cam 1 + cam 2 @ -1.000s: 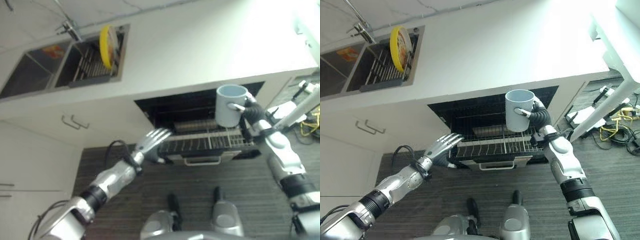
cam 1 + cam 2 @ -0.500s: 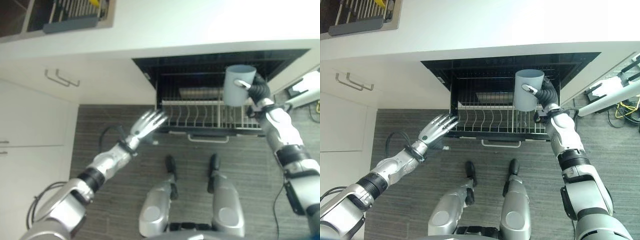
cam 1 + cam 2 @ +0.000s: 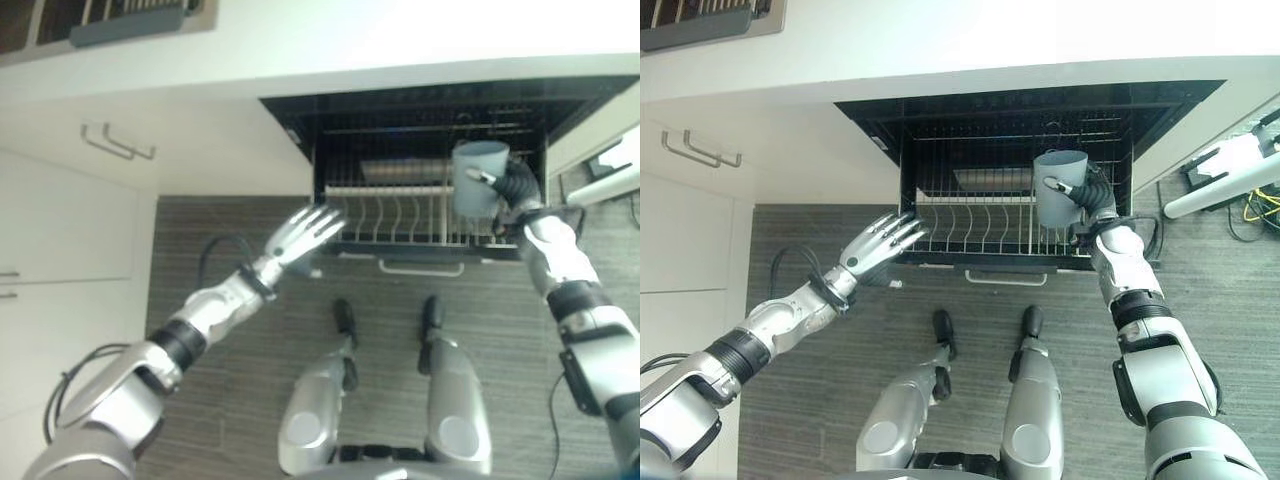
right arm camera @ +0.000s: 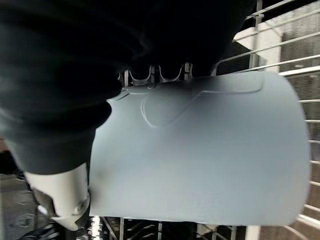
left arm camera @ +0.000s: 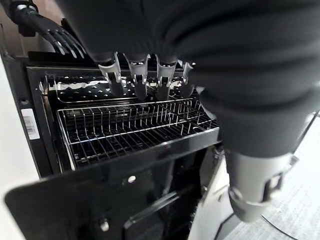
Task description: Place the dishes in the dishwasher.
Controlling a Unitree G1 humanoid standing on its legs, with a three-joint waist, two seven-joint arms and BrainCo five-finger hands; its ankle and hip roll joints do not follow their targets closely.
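Observation:
A pale blue mug [image 3: 478, 178] hangs upright over the right part of the pulled-out dishwasher rack [image 3: 395, 215]. My right hand [image 3: 517, 185] is gripping its body; up close the mug [image 4: 200, 150] shows against the wire rack. The dishwasher [image 3: 1020, 150] stands open under the white counter [image 3: 970, 40]. My left hand [image 3: 300, 235] is open with fingers spread, just left of the rack's front corner and touching nothing. From the left wrist, its fingers [image 5: 145, 75] point at the wire rack [image 5: 135, 130].
White cabinet doors with handles [image 3: 115, 145] stand left of the dishwasher. A sink's drying rack edge [image 3: 125, 22] shows at the top left. White equipment and cables [image 3: 1230, 165] lie on the floor at the right. Grey floor [image 3: 250, 400] lies below.
The camera has tilted down a little further. My right hand has lowered the mug closer to the rack's right side. My left hand has drifted slightly towards the rack.

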